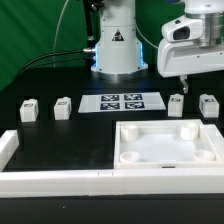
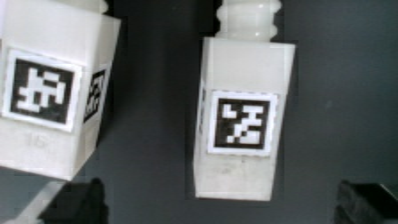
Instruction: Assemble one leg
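Observation:
Four small white legs with tags stand on the black table in the exterior view: two on its left and two on its right. My gripper hangs above the two right legs, not touching them. In the wrist view one leg lies centred between my open fingertips, tag facing the camera and its peg end pointing away. A second leg lies beside it. My gripper is open and empty.
The marker board lies between the leg pairs. A large white square tray-like piece with corner holes lies in front of the right legs. A white barrier runs along the front. The robot base stands at the back.

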Available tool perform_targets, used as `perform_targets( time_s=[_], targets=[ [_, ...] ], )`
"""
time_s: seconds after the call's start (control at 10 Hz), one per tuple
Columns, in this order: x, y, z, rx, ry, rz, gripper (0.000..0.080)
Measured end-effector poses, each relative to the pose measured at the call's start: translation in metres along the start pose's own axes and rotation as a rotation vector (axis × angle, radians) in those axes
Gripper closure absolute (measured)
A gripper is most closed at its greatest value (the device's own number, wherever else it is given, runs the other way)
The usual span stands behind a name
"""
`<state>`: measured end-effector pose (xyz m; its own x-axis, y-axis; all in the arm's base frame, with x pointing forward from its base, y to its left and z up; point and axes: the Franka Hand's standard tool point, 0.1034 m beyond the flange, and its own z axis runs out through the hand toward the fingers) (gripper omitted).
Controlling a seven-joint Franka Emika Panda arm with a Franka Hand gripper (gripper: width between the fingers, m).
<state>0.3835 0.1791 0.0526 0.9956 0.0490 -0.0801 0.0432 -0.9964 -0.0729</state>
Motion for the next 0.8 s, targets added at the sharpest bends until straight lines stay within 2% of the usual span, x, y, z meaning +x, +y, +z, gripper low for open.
perform_targets(
  time_s=[0.2, 0.3, 0.4, 0.8],
  targets=[
    [0.0, 0.0, 0.0, 0.001, 0.003, -0.001, 0.015],
    [-0.008, 0.008, 0.002, -0.016, -0.094, -0.033, 0.015],
    [-0.006, 0.017, 0.001, -0.016, -0.18, -0.023, 0.015],
    [-0.001, 0.002, 0.0, -0.032, -0.59, -0.024, 0.015]
  ],
)
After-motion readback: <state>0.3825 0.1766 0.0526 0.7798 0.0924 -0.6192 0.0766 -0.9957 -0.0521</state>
